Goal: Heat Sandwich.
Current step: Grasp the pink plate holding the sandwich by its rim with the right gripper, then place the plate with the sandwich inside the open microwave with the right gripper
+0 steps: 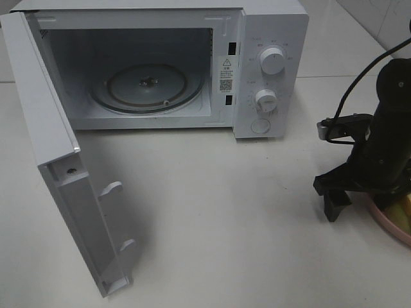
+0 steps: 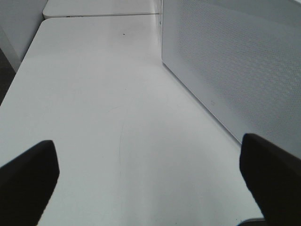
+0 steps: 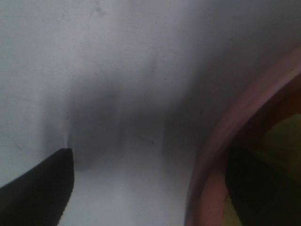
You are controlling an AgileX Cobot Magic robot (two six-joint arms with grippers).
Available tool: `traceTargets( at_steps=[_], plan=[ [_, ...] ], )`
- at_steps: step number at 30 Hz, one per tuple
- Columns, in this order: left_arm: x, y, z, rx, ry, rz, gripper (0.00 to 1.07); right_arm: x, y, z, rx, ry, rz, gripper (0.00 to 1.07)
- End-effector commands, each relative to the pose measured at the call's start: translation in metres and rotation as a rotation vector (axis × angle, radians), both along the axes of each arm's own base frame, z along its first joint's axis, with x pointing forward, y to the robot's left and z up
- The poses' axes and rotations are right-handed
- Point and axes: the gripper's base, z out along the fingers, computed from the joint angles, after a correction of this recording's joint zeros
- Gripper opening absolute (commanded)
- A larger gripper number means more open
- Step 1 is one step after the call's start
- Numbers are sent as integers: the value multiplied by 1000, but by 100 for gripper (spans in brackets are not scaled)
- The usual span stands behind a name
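We see the white countertop microwave oven (image 1: 273, 38) with its hinged door (image 1: 54, 160) swung fully open towards the left. This leaves the round glass turntable (image 1: 125, 90) bare and reachable, which suits a load coming in from the right. The small sandwich of pale bread with yellow-green filling (image 3: 284, 136) lies on the round pink plate (image 3: 218, 155) at the far right edge of the white table (image 1: 225, 212), well apart from the oven and mostly hidden under the arm. The right gripper (image 3: 148, 165) hangs low over that plate, jaws spread wide and holding nothing. One finger is over the table and the other is inside the rim, above the filling. We judge that it is lining up for a pick. The left gripper (image 2: 148, 150) is also fully spread and empty. It is parked beside the perforated face of the door, probably to keep out of the loading path.
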Motion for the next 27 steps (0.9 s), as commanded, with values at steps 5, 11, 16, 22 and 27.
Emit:
traceTargets(
  at_steps=[5,11,16,22,27],
  plan=[
    [-3,0,0,2,-33,-5,100,0,-3,0,-19,14,18,73],
    [-3,0,0,2,-33,-5,100,1,-6,0,-50,4,16,47],
    [-3,0,0,2,-33,-5,100,1,-8,1,-69,0,-6,15],
    [-3,0,0,2,-33,-5,100,0,-8,1,-70,6,-20,0],
    [-3,0,0,2,-33,-5,100,0,-8,1,-73,15,-25,0]
  ],
)
